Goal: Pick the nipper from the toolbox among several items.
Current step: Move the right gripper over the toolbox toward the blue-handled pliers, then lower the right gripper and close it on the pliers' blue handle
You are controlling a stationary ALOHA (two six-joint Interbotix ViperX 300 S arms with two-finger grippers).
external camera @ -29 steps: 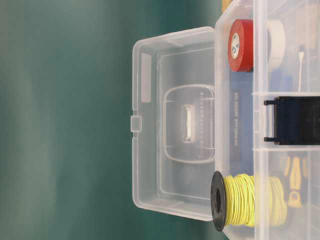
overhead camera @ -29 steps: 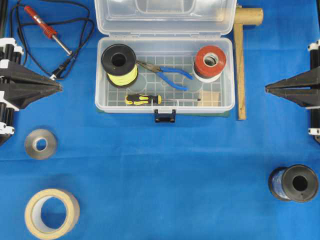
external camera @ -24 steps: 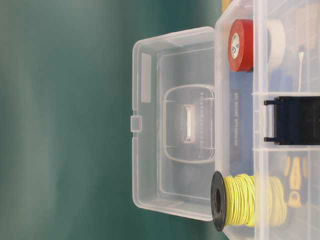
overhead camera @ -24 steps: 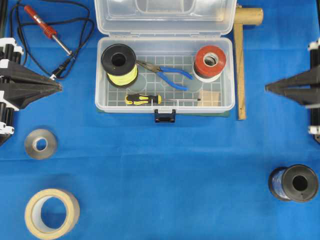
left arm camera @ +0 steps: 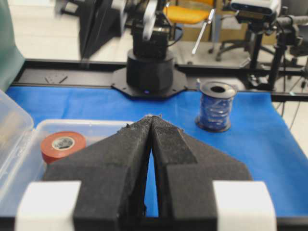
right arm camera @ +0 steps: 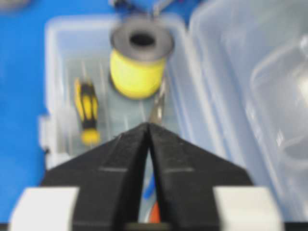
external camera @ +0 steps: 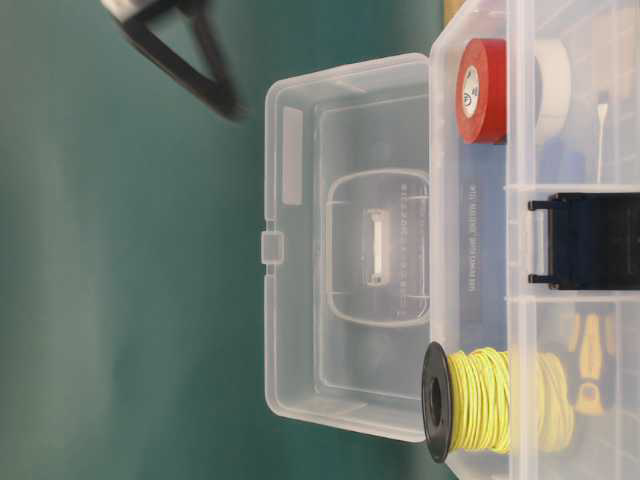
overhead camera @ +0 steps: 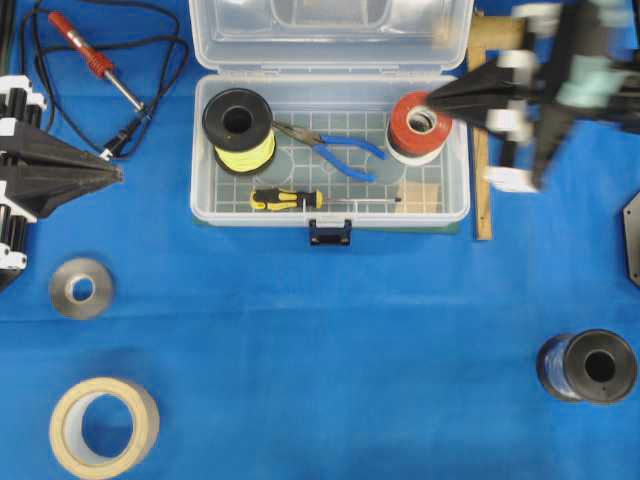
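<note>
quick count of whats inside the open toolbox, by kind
wire spools: 1, yellow spool
tape rolls: 1, red tape
hand tools: 2, nipper and screwdriver
wooden blocks: 1, wood block
total: 5 in the toolbox

Counter [overhead camera: 330,330] covered in solid blue. Toolbox [overhead camera: 205,205] clear plastic, gridded floor, dark blue latch [overhead camera: 330,232]. Nipper [overhead camera: 335,147] — blue handles, dark metal jaws. Screwdriver [overhead camera: 288,199] yellow and black. Wire spool [overhead camera: 239,131] yellow on black flanges; tape roll [overhead camera: 420,122] red over white. Outside the box — soldering iron [overhead camera: 78,42] red-handled with black cord, blue wire spool [overhead camera: 588,366], grey roll [overhead camera: 81,288], beige tape [overhead camera: 103,426]. Both tools black with white bands.
</note>
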